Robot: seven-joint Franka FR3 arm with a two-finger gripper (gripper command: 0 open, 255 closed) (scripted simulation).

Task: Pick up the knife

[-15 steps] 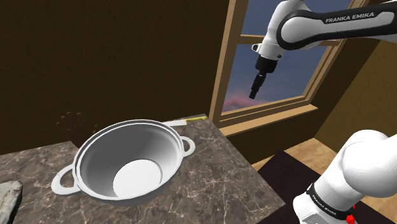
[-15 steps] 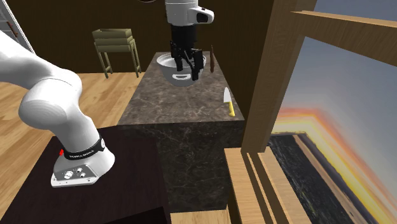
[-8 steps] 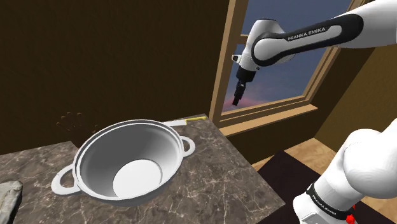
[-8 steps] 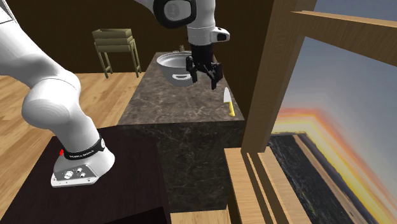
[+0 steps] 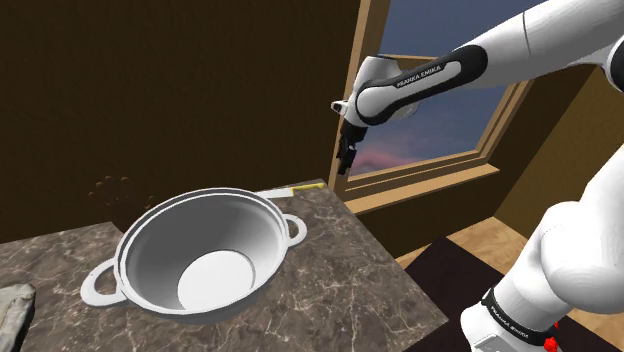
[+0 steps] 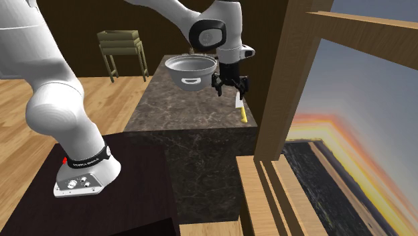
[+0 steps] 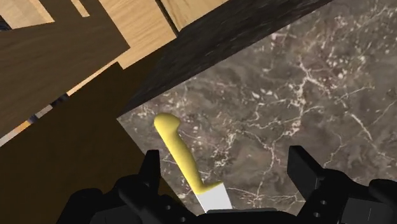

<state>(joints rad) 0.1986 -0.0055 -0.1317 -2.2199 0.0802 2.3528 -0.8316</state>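
A knife with a yellow handle (image 7: 177,146) and a white blade (image 7: 214,198) lies on the dark marble counter (image 7: 305,95), close to its corner by the wall. From the shoulder view the knife (image 5: 298,188) sits behind the pot; in the second exterior view the knife (image 6: 241,110) lies along the counter's right edge. My gripper (image 6: 232,89) hovers a little above the handle, open, with nothing between its fingers. Seen from the wrist, the gripper (image 7: 228,172) straddles the handle without touching it. The gripper (image 5: 344,165) points down above the handle end.
A large pale two-handled pot (image 5: 135,235) stands on the counter, also seen as the pot (image 6: 191,67) just left of my hand. The wooden window frame (image 5: 360,100) rises right behind the knife. A small table (image 6: 120,43) stands far off on the wood floor.
The arm has swung toward the counter's window-side edge and come down. The open gripper now hangs just above the knife. The knife and pot have not moved.
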